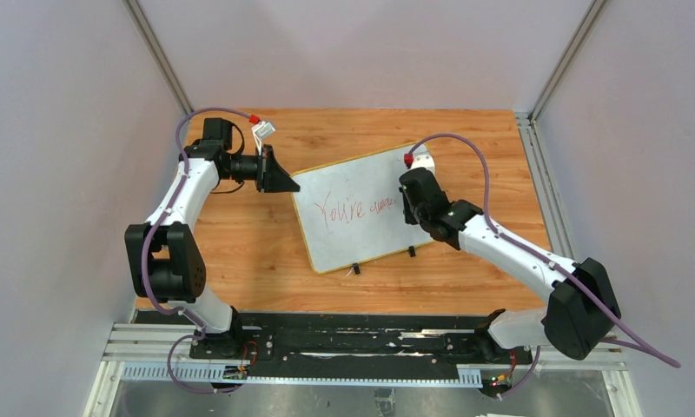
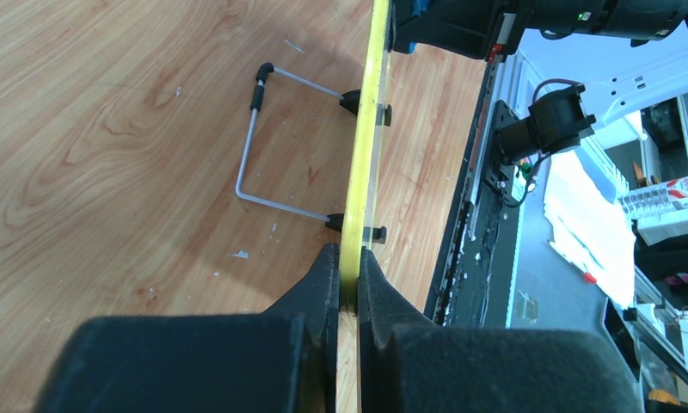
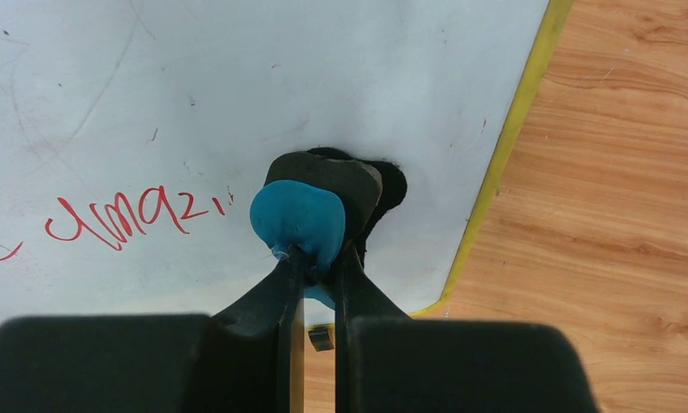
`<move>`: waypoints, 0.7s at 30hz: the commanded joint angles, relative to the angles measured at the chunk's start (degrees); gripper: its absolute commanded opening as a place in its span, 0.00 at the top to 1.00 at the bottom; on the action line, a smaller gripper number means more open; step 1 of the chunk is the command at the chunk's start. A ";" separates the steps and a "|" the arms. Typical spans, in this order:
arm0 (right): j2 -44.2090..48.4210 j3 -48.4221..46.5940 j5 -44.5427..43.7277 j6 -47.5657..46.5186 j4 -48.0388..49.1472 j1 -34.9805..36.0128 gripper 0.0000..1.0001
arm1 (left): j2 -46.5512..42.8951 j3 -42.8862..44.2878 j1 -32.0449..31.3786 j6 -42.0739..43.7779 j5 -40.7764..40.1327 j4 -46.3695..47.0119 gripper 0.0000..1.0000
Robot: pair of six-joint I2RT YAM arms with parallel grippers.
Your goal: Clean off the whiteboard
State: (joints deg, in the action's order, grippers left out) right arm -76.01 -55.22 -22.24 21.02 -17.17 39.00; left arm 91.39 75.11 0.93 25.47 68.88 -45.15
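Note:
The whiteboard (image 1: 361,208), white with a thin yellow rim and two black clips on its near edge, lies tilted on the wooden table with red writing (image 1: 354,208) across it. My left gripper (image 1: 285,181) is shut on the board's left edge; in the left wrist view the yellow rim (image 2: 364,155) runs between its pads (image 2: 350,280). My right gripper (image 1: 407,207) is shut on the blue and black eraser (image 3: 310,211), pressed on the board (image 3: 237,86) just right of the red writing (image 3: 121,219).
A bent wire stand (image 2: 259,146) sticks out from the board's clips over the wooden table (image 1: 257,252). A black rail (image 1: 361,334) runs along the near edge. Grey walls close in on both sides.

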 commanded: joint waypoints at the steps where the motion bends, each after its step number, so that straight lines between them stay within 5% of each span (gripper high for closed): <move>1: -0.26 2.35 0.95 3.24 0.79 1.49 0.99 | 1.11 -0.84 -0.67 3.62 -5.48 -1.48 1.00; 21: 2.28 5.56 -4.49 4.59 -1.69 2.16 0.99 | 1.62 -0.33 -0.67 3.74 -5.23 -1.67 1.00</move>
State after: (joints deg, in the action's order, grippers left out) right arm -74.78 -51.00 -22.65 24.64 -16.60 40.71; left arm 91.50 75.11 0.93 25.47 68.99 -45.17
